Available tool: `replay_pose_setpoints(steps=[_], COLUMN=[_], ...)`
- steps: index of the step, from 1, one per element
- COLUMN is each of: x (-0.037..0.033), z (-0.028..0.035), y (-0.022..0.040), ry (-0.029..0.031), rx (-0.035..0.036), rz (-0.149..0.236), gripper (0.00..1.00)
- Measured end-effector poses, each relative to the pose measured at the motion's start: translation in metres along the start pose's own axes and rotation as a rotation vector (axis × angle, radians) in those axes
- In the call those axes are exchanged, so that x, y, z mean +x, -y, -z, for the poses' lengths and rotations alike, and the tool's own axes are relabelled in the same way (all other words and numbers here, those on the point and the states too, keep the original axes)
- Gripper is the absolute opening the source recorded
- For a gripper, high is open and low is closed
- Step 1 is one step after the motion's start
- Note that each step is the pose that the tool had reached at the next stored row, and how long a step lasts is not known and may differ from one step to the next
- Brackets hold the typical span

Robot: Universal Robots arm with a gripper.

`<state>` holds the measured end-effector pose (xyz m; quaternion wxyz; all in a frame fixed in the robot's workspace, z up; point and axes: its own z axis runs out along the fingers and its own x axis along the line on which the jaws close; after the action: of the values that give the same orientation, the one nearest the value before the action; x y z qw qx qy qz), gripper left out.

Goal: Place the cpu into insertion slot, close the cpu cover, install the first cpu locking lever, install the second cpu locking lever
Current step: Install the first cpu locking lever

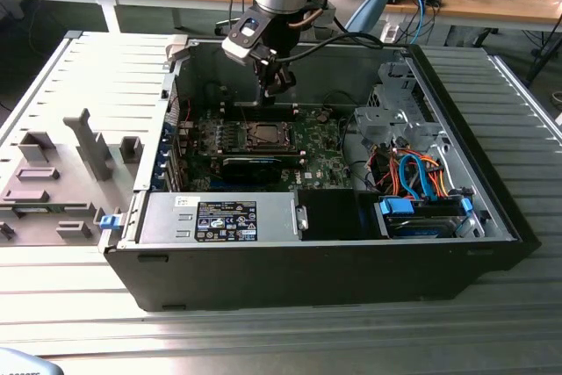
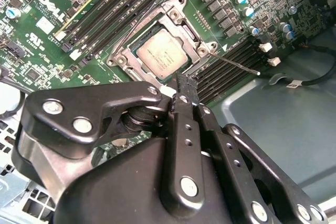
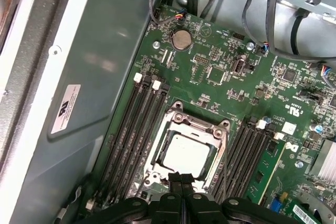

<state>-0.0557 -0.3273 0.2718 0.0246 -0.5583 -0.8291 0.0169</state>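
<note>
- The cpu [image 3: 186, 153] lies flat in the insertion slot [image 1: 262, 136], its dull silver top showing through the window of the cpu cover [image 3: 202, 125], which is down over it.
- The pincer [image 3: 181, 178] is pressed narrow, fingers together and holding nothing. In both wrist views its tips sit just beside the socket's edge.
- In the second wrist view a thin locking lever [image 2: 236, 64] juts out from the socket's corner.
- The green board [image 3: 220, 77] carries white printed marks.
- A white label [image 3: 65, 109] sits on the grey wall.
- A sticker [image 1: 226, 219] is on the silver box inside the computer case [image 1: 307, 274].
- The case rests on the ribbed worktop [image 1: 351, 340].
</note>
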Motion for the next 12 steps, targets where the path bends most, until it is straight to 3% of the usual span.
replay_pose_setpoints(steps=[12], x=[0.0], z=[0.0], y=[0.0], ry=[0.0022], rx=[0.0009], rz=[0.04], gripper=[0.11])
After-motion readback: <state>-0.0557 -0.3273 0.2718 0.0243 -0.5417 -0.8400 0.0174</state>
